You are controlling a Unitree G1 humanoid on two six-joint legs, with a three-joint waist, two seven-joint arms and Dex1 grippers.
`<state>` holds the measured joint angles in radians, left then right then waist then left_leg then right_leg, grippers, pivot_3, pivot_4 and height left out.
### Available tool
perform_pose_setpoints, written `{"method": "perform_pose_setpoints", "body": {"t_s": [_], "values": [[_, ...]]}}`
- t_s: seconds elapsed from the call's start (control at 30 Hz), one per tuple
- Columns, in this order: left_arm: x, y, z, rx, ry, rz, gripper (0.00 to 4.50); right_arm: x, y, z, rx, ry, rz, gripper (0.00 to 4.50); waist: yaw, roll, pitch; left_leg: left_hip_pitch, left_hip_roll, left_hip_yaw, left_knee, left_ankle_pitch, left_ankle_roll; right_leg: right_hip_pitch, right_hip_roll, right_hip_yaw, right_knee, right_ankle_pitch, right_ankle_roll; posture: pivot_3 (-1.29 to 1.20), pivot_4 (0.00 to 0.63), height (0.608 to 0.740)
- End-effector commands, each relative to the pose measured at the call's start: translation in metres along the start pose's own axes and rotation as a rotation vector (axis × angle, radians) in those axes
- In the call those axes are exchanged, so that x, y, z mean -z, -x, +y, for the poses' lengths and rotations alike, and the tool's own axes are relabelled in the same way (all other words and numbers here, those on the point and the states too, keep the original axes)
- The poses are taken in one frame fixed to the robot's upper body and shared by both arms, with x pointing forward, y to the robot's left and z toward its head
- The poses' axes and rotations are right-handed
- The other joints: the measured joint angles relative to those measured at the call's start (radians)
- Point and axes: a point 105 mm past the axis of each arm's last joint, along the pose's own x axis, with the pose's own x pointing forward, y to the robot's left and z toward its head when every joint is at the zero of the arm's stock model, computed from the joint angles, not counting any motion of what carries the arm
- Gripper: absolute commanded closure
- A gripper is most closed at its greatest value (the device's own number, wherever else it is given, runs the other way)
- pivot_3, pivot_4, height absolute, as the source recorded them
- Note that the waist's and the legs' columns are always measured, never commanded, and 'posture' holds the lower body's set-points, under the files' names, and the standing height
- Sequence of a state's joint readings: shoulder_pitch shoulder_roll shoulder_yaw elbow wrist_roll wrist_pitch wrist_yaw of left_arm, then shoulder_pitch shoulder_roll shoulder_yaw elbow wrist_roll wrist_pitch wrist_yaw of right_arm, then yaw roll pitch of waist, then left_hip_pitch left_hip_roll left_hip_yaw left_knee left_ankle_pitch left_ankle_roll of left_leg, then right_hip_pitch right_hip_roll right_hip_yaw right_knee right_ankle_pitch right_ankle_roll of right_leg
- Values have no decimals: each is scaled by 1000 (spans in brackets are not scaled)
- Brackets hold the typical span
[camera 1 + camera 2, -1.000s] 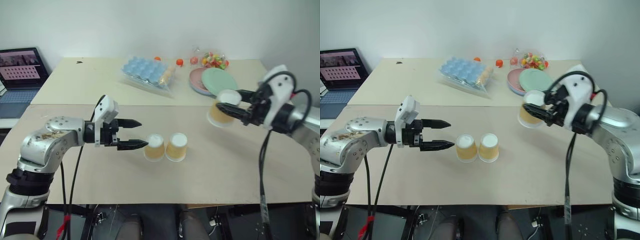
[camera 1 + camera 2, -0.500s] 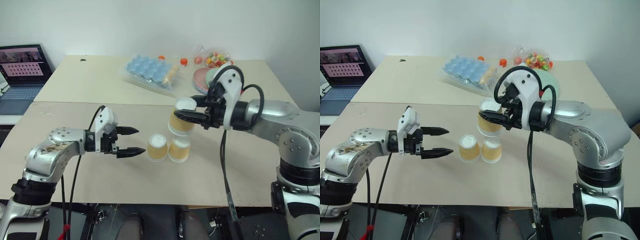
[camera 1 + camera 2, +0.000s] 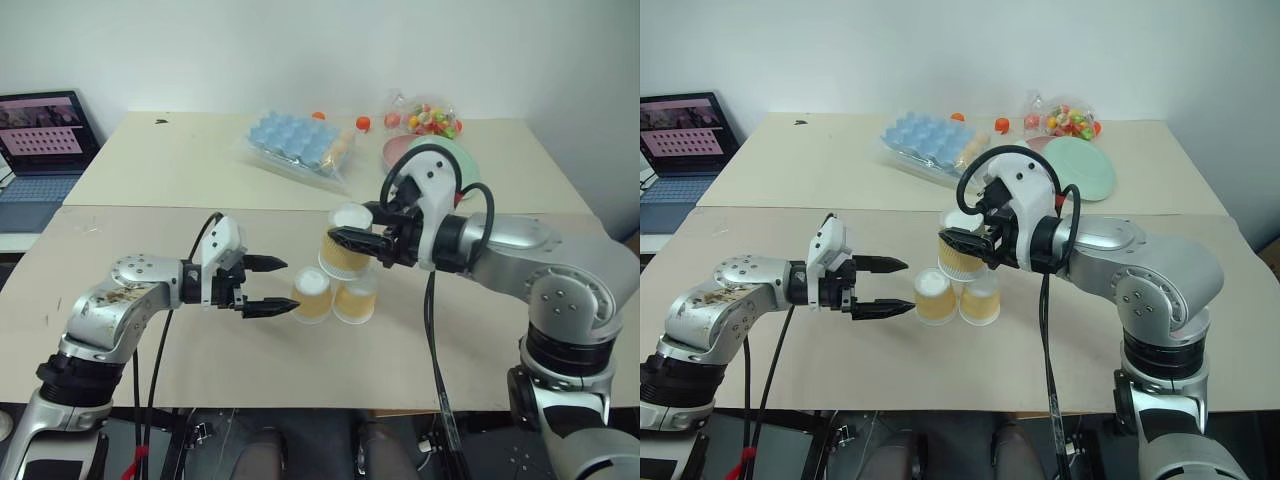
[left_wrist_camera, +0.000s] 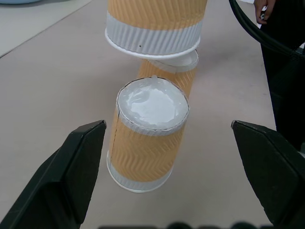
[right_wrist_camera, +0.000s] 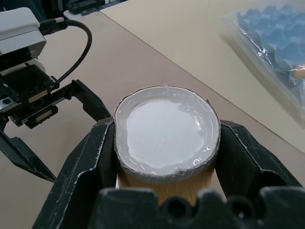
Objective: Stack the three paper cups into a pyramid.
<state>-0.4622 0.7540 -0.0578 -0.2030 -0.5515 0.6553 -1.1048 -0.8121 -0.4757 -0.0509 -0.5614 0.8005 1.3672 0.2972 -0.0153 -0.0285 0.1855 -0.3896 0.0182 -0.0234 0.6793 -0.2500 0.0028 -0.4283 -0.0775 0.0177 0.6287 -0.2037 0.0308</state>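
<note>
Top cup (image 3: 347,246): light, crushable; my right gripper (image 3: 345,240) clamps its ribbed sides.
Base cups (image 3: 312,296) (image 3: 357,295): touching, near worktop's front edge.
Left gripper (image 3: 272,286): wide, empty.

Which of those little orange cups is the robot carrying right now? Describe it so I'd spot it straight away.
Start at the big beige table and find two upside-down orange cups standing side by side near its front middle. The carried cup hangs just above that pair, clamped in the right gripper. It alone is off the table; the open left gripper holds nothing.
</note>
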Motion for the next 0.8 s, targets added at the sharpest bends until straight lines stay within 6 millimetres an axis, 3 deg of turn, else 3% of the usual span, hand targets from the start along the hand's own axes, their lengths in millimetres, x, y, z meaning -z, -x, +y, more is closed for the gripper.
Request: {"method": "perform_pose_setpoints", "body": {"t_s": [0.03,0.47,0.73,0.8], "values": [[-11,1,2,3,-53,-21,0,-10,3,7,-5,34,-39,1910,0,0,0,0,0,0,0,0,0,0,0,0,0,0,0,0,150,736],[-13,1,3,13,-55,-11,0,15,0,14,-19,-16,2,1910,0,0,0,0,0,0,0,0,0,0,0,0,0,0,0,0,150,736],[-16,1,6,11,-63,-8,0,18,-3,16,-19,-25,-6,1910,-2,0,0,0,0,0,0,0,0,0,0,0,0,0,0,0,150,736],[-16,1,7,11,-65,-9,0,17,-3,16,-19,-25,-9,921,-2,0,0,0,0,0,0,0,0,0,0,0,0,0,0,0,150,736]]}}
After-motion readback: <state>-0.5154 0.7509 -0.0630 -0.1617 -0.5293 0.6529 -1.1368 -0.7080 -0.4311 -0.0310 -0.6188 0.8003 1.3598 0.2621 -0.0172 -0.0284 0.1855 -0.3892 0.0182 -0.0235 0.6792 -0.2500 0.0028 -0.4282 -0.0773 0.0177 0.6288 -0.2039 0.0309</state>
